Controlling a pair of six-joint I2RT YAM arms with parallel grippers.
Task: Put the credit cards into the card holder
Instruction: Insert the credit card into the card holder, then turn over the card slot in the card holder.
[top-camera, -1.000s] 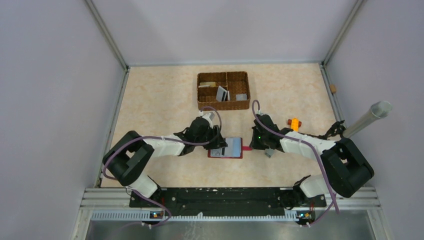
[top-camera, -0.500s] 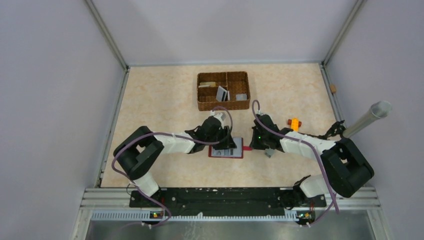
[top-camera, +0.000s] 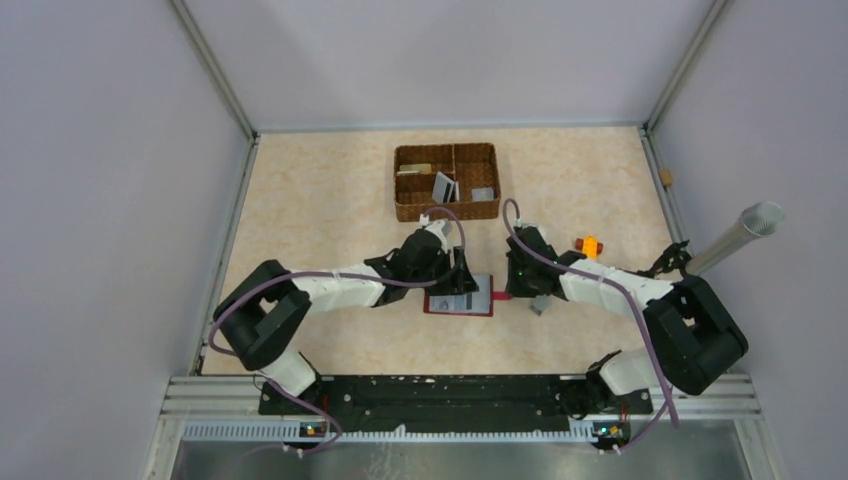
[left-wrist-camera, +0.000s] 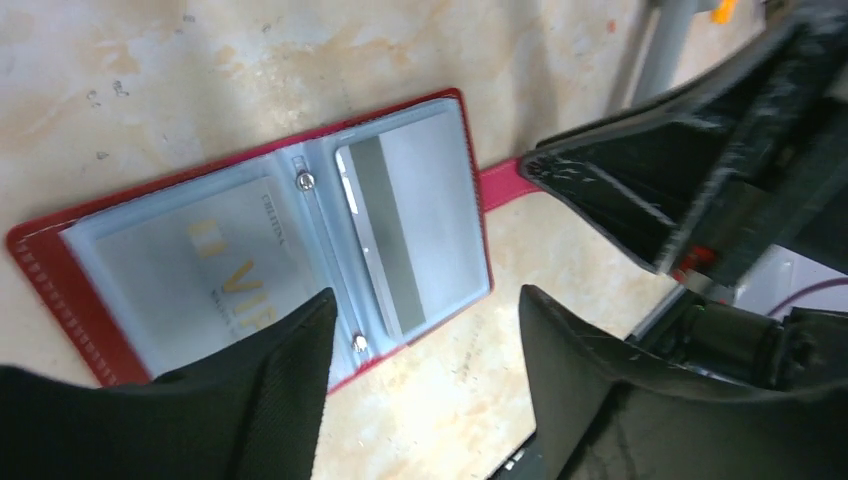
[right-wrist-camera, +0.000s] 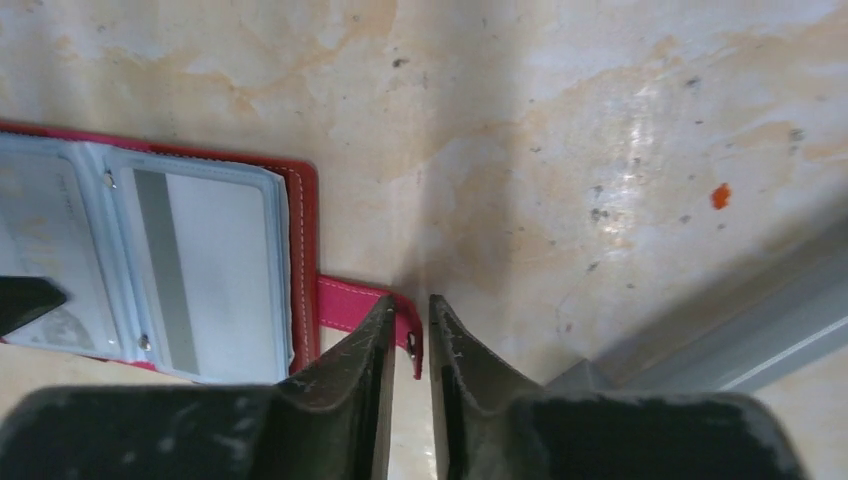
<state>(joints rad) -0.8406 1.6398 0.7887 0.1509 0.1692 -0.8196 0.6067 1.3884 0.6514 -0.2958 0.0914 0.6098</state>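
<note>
The card holder lies open on the surface between the two arms. A gold card sits in its left clear pocket and a striped card in its right. Over the last second the holder has slid slightly toward the right arm, and the left arm has swung in above it. The left tool hangs wide open over the pockets with nothing in it, so I judge the striped card is seated. The right tool is almost closed, its tips at the snap tab. I cannot tell whether it pinches the tab or only pins it. More cards wait in the basket beyond, so that is probably my next fetch.
</note>
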